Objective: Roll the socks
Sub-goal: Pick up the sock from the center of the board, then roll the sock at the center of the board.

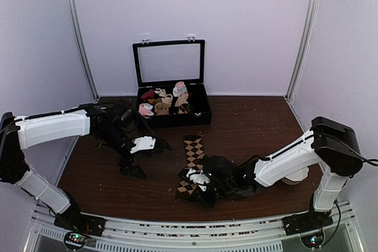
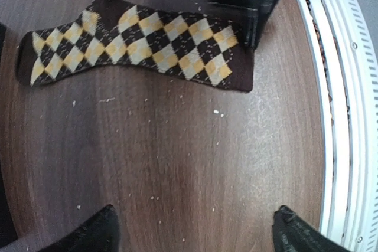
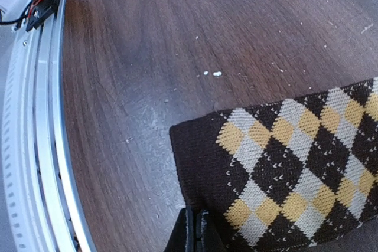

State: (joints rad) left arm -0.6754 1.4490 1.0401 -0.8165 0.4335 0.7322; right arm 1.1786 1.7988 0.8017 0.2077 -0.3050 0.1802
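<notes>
Nearest, by the tabletop's (image 1: 260,123) front edge, the right tool (image 3: 195,229) sits at the cuff end of the socks (image 1: 194,149). Its two fingers are pressed together with no gap. They meet right at the dark brown hem, but I cannot tell whether any fabric is caught between them.

The socks lie flat on the wood at the middle of the tabletop. Their long axis runs from 6 o'clock to 12 o'clock, with the straight cuff toward 6 and the foot end toward 12. The argyle diamonds face up, and the near end lies flat under the right arm.

At about 9 o'clock from the socks, the left tool (image 2: 192,237) hangs over bare wood with its fingers spread wide and nothing between them.

Farthest, at 12 o'clock just beyond the foot end, stands a black case (image 1: 177,120). Its windowed lid (image 1: 169,63) is raised upright. Inside lie small sock rolls (image 1: 162,103) in pink, white, tan and maroon, packed close together.
</notes>
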